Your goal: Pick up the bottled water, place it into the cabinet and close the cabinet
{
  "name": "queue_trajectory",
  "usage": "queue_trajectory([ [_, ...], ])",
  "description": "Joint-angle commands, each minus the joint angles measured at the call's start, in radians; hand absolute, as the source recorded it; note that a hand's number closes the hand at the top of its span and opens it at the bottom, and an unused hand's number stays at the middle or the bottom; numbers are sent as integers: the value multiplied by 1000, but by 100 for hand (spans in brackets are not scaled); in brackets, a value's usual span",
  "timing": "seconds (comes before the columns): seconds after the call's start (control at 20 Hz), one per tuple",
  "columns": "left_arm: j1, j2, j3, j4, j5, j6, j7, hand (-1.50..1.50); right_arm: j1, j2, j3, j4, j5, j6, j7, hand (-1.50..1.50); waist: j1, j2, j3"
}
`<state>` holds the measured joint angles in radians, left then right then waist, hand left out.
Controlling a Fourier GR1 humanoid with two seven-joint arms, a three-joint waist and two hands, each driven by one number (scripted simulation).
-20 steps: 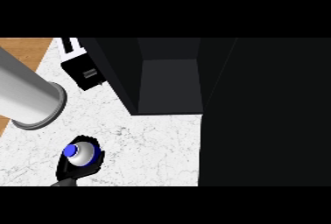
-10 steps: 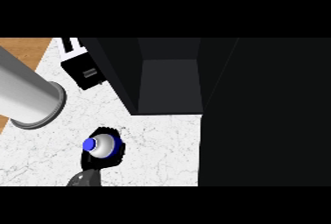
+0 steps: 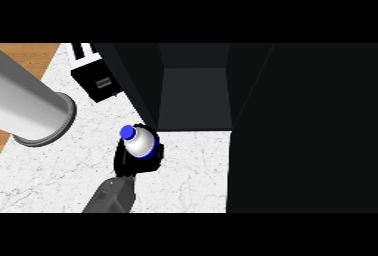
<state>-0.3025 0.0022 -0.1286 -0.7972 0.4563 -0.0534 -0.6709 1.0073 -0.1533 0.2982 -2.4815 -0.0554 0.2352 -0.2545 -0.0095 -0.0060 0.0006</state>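
At frame centre-left, the left hand [image 3: 133,159] curled round the bottled water [image 3: 140,141] above the marble worktop [image 3: 192,170], near the open cabinet [image 3: 193,95]; its smooth, stiff body, probably slippery, suited a mid-body grasp.

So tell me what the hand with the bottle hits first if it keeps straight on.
Probably the cabinet: the hand, curled round the bottle, points up-right at its open front, near the left wall's edge. Depth is unclear from above.

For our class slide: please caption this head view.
Hand holding the bottled water beside the open cabinet.
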Motion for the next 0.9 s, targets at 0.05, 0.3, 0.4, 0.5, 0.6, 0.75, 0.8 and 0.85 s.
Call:
queue_trajectory([
  [0.05,-37,-2,-138,-160,-7,211,82,150,8,-10,-11,-74,-35,2,35,-150,-1,0,0],
  [0.3,-151,-2,-198,-208,-12,348,176,150,-62,-5,-50,-80,-109,-14,112,-150,1,6,0],
  [0.4,-196,-2,-226,-188,24,407,202,150,35,-10,-26,-105,-70,19,29,-150,-18,3,-1],
  [0.5,-233,-2,-306,-232,46,500,262,150,-26,11,-57,-33,-69,2,12,-150,-14,4,0],
  [0.6,-318,-2,-304,-140,42,559,253,150,41,-10,-42,-39,-69,42,-29,-150,-35,5,-1],
  [0.75,-437,-2,-248,-72,18,564,334,150,31,-21,-118,-39,-117,55,-49,-150,-30,6,0],
  [0.8,-417,-2,-302,-40,49,588,274,150,-14,-3,-56,-68,-89,30,34,-150,-25,10,-1],
  [0.85,-474,-2,-262,25,63,588,310,150,-13,-3,-99,-23,-97,37,-17,-150,-34,11,-1],
])
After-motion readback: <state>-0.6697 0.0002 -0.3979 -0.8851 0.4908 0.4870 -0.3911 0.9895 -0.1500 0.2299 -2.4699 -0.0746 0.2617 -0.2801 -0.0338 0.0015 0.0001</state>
